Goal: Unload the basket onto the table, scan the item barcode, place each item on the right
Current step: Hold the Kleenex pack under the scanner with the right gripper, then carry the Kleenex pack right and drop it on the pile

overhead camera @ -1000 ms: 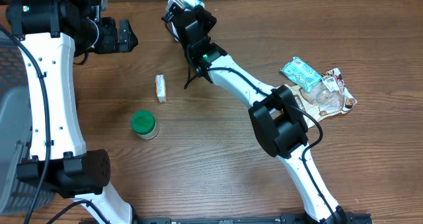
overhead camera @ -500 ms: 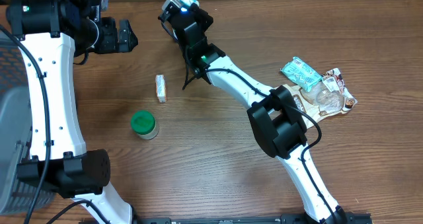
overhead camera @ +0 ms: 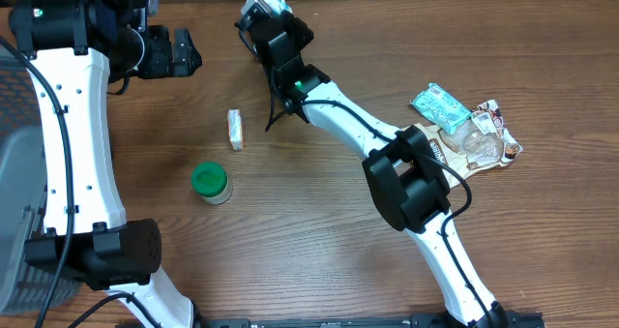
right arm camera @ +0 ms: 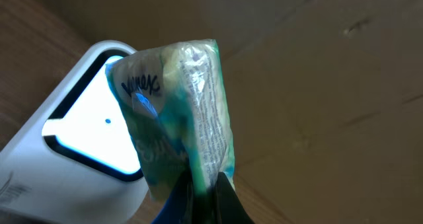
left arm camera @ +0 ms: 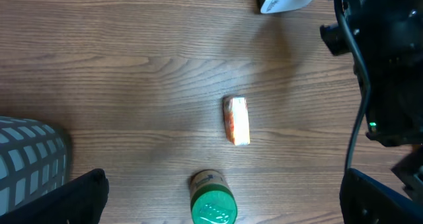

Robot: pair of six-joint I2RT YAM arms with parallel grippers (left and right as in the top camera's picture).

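Item 1, nearest: my right gripper (right arm camera: 201, 191), clamped tight on the tissue pack (right arm camera: 178, 112). The pack sits just in front of the scanner (right arm camera: 73, 138), before its lit window.
Change: the pack nudged sideways, then partway back. I am probably hunting for a read.
Item 2, far: my left gripper (overhead camera: 191, 52), spread wide, empty.

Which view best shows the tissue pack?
Right wrist view: the tissue pack shows large in the middle of the frame, pinched in the right gripper before the lit scanner. Overhead shows only a small glimpse; the left wrist view does not clearly show it.
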